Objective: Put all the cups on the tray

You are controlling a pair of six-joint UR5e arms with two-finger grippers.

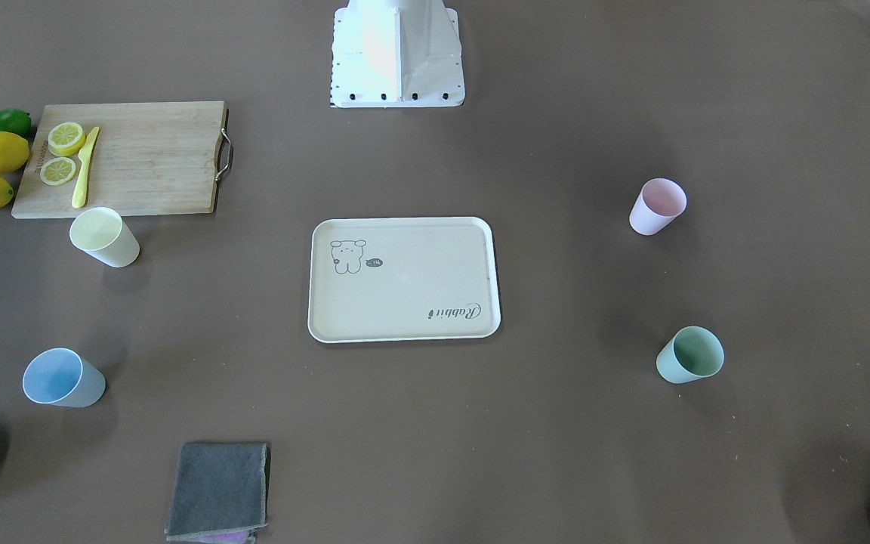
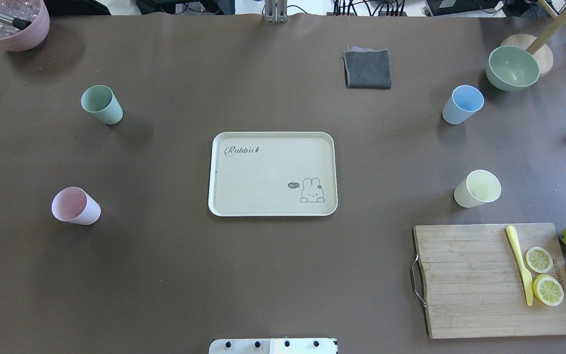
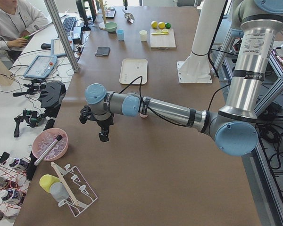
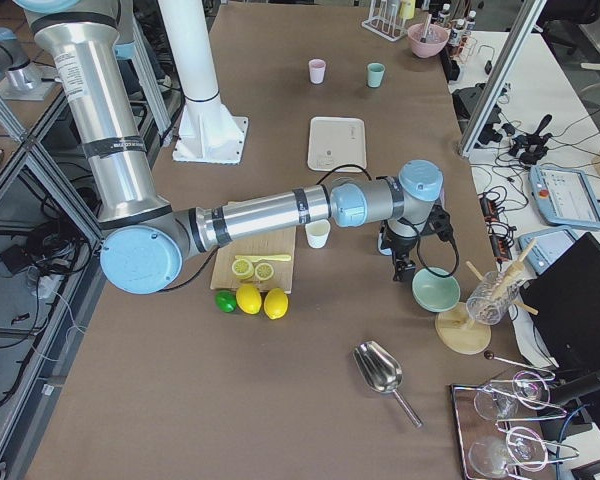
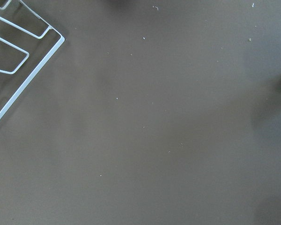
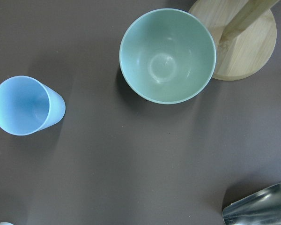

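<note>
Brown table (image 2: 165, 275); cutting board (image 2: 474, 280) beside yellow cup (image 2: 477, 189), bowl (image 2: 512, 68) near blue cup (image 2: 462, 104).

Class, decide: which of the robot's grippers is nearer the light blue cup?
Right. The right gripper hangs above the table near the light blue cup; the left gripper is at the table's opposite end, by the pink bowl.

In the overhead view, open table (image 2: 165, 275) rings the tray (image 2: 263, 172) on every side. The cutting board (image 2: 469, 280) lies near the yellow cup (image 2: 477, 189) at its 6 o'clock. The green bowl (image 2: 512, 68) crowds the blue cup (image 2: 462, 104) at 2 o'clock. The pink cup (image 2: 74, 206) and mint cup (image 2: 101, 104) stand well apart from everything.
</note>
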